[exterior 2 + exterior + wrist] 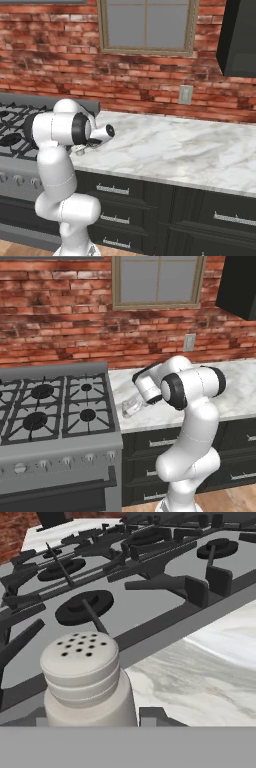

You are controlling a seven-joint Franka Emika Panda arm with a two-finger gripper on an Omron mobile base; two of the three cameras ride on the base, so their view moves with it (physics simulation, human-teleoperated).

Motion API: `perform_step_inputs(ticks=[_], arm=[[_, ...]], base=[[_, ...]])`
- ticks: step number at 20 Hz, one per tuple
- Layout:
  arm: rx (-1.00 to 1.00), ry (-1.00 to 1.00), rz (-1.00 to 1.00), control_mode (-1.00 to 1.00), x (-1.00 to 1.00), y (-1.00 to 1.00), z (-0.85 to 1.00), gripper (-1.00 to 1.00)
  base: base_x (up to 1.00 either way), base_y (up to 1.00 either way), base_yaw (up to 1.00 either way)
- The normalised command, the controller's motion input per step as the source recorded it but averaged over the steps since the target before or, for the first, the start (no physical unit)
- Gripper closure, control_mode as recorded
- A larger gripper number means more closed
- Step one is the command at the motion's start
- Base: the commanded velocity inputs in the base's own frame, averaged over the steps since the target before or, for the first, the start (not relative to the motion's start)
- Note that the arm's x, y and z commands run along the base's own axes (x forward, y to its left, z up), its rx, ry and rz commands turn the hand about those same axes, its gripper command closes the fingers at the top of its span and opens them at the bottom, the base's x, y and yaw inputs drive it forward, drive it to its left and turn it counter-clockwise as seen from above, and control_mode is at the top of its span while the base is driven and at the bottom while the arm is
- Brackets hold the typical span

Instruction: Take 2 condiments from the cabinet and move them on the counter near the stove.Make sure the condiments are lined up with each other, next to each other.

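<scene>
While the shaker [86,679] fills the lower left of the hand view, its perforated cap faces up and its ribbed pale body stands upright between the gripper [95,718] tips, which are pinched onto it at the bottom edge of the frame; in the left base view the same shaker [131,406] shows as a faint, glassy shape low over the surface [235,391], just right of the stove's edge, centre of the frame; whether it rests on the marble or hangs just above it, I cannot tell; in the right base view the gripper [82,148] sits centre left, tucked under the arm's wrist, right at the seam between steel and marble; the stove [55,411] spreads across the left half of the left base view, black grates and burners on top, knobs along its front; upper right corner, there's the dark cabinet [239,286], well apart from the action; brick wall [55,316] and a window [159,281] sit behind.
</scene>
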Motion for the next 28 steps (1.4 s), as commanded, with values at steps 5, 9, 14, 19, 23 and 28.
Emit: perform_step_inputs(ticks=[5, 9, 14, 19, 23, 28], arm=[[0.00, 0.00, 0.00, -1.00, 0.00, 0.00, -0.08, -1.00], [0.00, 0.00, 0.00, -1.00, 0.00, 0.00, 0.00, -1.00], [0.00, 0.00, 0.00, -1.00, 0.00, 0.00, 0.00, -1.00], [0.00, -0.01, 0.00, -1.00, -0.03, -0.12, 0.00, -1.00], [0.00, -0.01, 0.00, -1.00, -0.13, -0.29, 0.00, -1.00], [0.00, -0.05, 0.00, -1.00, -0.06, -0.23, 0.15, -1.00]], base=[[0.00, 0.00, 0.00], [0.00, 0.00, 0.00], [0.00, 0.00, 0.00], [0.00, 0.00, 0.00], [0.00, 0.00, 0.00], [0.00, 0.00, 0.00]])
